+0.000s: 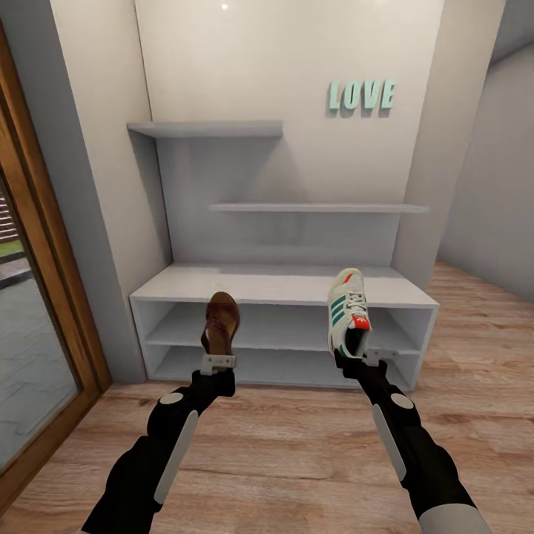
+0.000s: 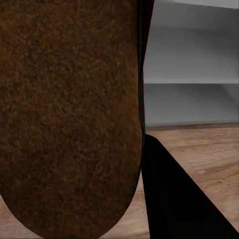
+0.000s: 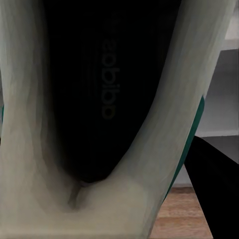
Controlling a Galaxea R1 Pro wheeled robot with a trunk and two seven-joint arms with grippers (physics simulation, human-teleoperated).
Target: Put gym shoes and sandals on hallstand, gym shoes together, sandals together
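Observation:
My left gripper (image 1: 218,363) is shut on the heel of a brown sandal (image 1: 220,322), which stands toe-up in front of the hallstand (image 1: 282,285). Its brown sole (image 2: 69,114) covers most of the left wrist view. My right gripper (image 1: 361,360) is shut on the heel of a white gym shoe (image 1: 348,311) with green stripes and a red tongue label, also held toe-up before the rack. The right wrist view looks into the dark opening of the gym shoe (image 3: 144,149). Both shoes hang above the corridor floor (image 1: 282,452), just short of the bench top.
The hallstand's two cubby tiers (image 1: 282,330) and two slab shelves (image 1: 208,129) hold nothing. A wood-framed glass door (image 1: 37,297) stands at the left. Teal LOVE letters (image 1: 361,96) hang on the wall. Open plank floor extends right of the rack.

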